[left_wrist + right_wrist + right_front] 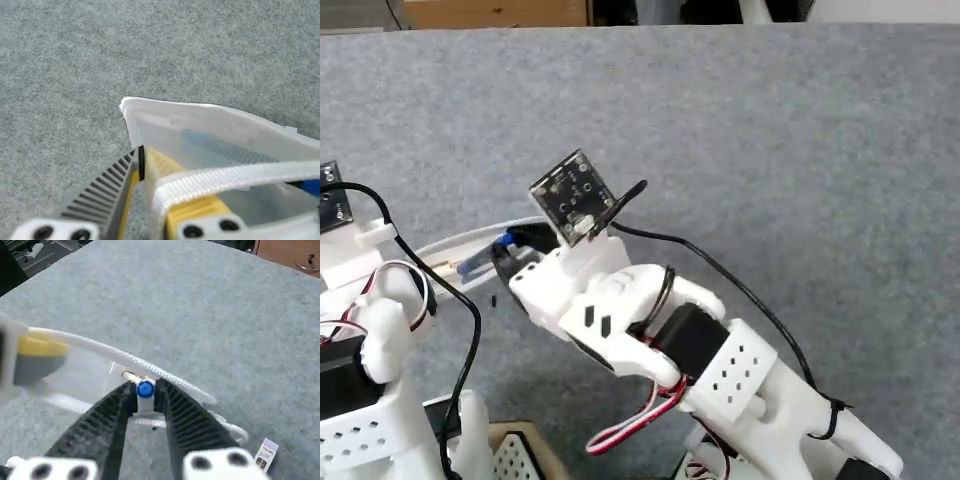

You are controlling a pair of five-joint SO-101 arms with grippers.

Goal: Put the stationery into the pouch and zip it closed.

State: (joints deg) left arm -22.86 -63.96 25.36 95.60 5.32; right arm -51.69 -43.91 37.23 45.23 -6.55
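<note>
A white see-through pouch (220, 145) lies on the grey table with its mouth held up. My left gripper (145, 163) is shut on the pouch's white zip edge (210, 184) at one end. My right gripper (145, 391) is shut on a blue pen (145, 389) and stands at the pouch mouth, just over the zip edge (150, 371). From above, the right gripper (506, 260) with the blue pen (503, 242) sits at the pouch (470, 243) opening. A tan, pencil-like tip (445, 268) shows inside the pouch.
The left gripper's yellow and grey finger (36, 359) sits close beside the right gripper. A small white label-like item (265, 454) lies on the grey table (770, 130). A tan box (520, 452) stands at the near edge between the arm bases.
</note>
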